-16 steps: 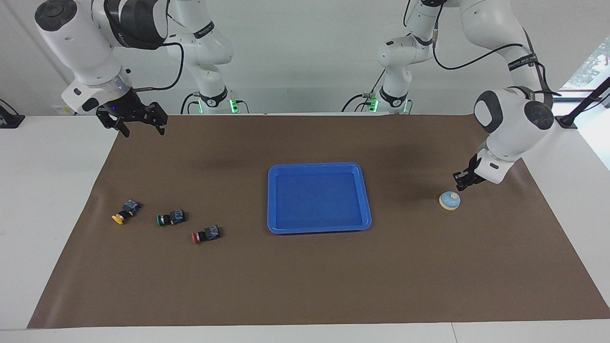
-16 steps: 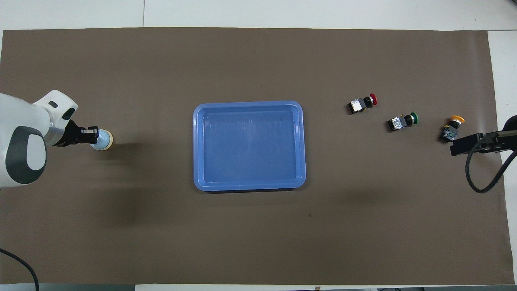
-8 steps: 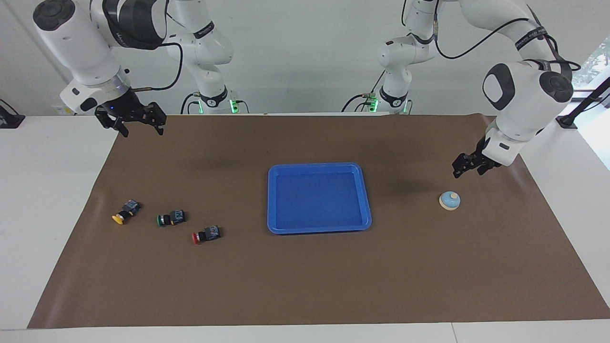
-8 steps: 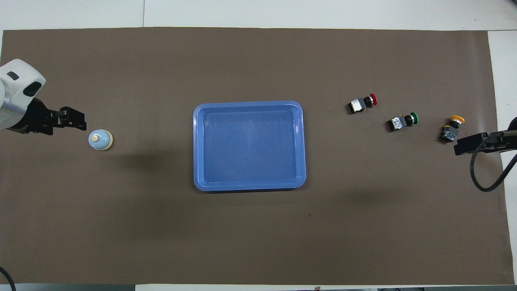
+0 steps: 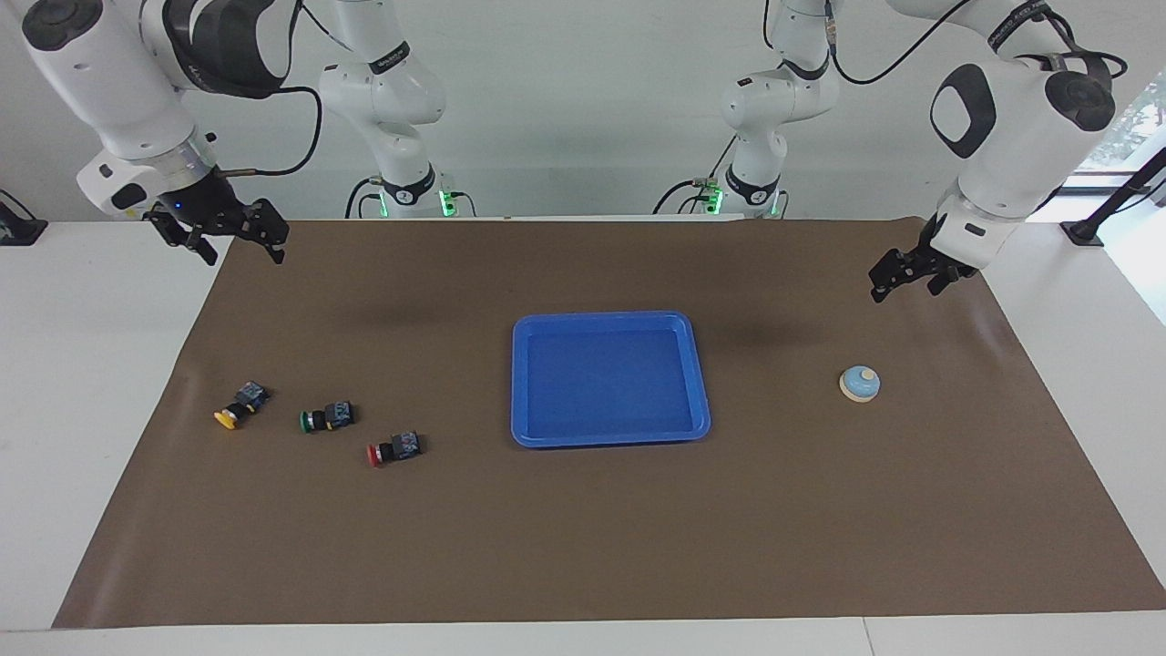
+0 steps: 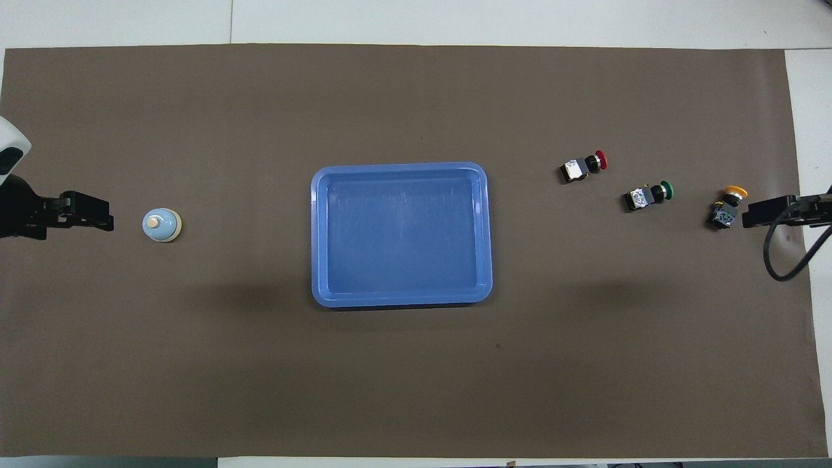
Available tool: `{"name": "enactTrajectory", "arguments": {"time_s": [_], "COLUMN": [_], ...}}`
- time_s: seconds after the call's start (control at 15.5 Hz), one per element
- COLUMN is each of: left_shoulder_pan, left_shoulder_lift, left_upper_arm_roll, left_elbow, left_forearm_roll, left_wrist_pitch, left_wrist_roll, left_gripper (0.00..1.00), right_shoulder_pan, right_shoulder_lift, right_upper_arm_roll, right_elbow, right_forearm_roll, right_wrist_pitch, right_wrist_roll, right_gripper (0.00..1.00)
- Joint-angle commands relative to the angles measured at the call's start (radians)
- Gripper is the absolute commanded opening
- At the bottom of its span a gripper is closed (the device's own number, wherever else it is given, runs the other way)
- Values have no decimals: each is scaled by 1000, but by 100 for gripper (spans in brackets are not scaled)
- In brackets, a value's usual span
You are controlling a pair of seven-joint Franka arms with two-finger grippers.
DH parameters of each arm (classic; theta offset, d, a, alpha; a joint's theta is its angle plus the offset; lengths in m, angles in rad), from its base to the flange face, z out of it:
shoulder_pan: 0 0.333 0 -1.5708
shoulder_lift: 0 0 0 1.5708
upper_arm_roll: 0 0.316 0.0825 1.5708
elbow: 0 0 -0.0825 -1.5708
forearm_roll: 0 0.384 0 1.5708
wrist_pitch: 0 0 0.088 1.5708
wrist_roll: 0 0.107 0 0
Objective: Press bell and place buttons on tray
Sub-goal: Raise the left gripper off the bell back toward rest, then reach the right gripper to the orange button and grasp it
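Buttons, facing view: yellow button (image 5: 235,406), green button (image 5: 326,417), red button (image 5: 393,448) lie in a slanted row on the brown mat (image 5: 583,547), toward the right arm's end, none in the tray (image 5: 521,383).
Bell, facing view: bell (image 5: 859,384) sits on mat toward the left arm's end, nothing touching it.
Grippers, facing view: left gripper (image 5: 904,280) up in the air over mat, fingers spread, empty; right gripper (image 5: 230,244) over mat edge, fingers apart, empty.
Overhead view, layout: tray (image 6: 318,234) mid-mat, empty; bell (image 6: 161,225) beside the left gripper (image 6: 97,218); the right gripper (image 6: 757,213) covers a spot beside the yellow button (image 6: 728,207).
Overhead view, risk: buttons lie on their sides, round caps likely to roll; an off-centre pinch could flick one away or into the green button (image 6: 647,195) or red button (image 6: 583,167).
Overhead view, risk 2: low carry could clip the tray rim.
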Motion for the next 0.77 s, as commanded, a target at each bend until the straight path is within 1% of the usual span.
{"name": "enactTrajectory", "arguments": {"time_s": [0.0,0.06,0.13,0.26,0.39,0.45,0.52,0.58,0.64,0.71], "left_shoulder_pan": [-10,-10,-10,-10,-16,-45,-77,-134,-171,-177], "left_shoulder_lift": [-41,-47,-53,-56,-55,-56,-56,-56,-56,-58], "left_upper_arm_roll": [5,7,7,7,14,23,61,113,150,158], "left_elbow": [-5,-5,-6,-9,-11,-16,-16,-14,-14,-14], "left_forearm_roll": [-3,-5,-5,-5,-5,-5,-5,-5,-5,-5], "left_wrist_pitch": [-53,-65,-78,-93,-93,-90,-85,-85,-87,-85], "left_wrist_roll": [-7,-5,-5,-4,-2,-2,-2,-4,-5,-4], "left_gripper": [100,100,100,100,100,100,100,100,100,100], "right_shoulder_pan": [-48,-59,-60,-66,-68,-71,-85,-106,-118,-126], "right_shoulder_lift": [125,154,174,182,202,225,246,264,269,269], "right_upper_arm_roll": [9,9,9,9,7,6,6,6,6,7], "right_elbow": [12,9,0,-49,-84,-84,-86,-92,-109,-133], "right_forearm_roll": [3,3,3,3,1,-2,-4,-7,-7,-14], "right_wrist_pitch": [142,187,205,251,296,300,305,325,342,369], "right_wrist_roll": [25,34,63,159,203,216,226,226,226,227], "right_gripper": [100,100,100,100,100,100,100,100,100,100]}}
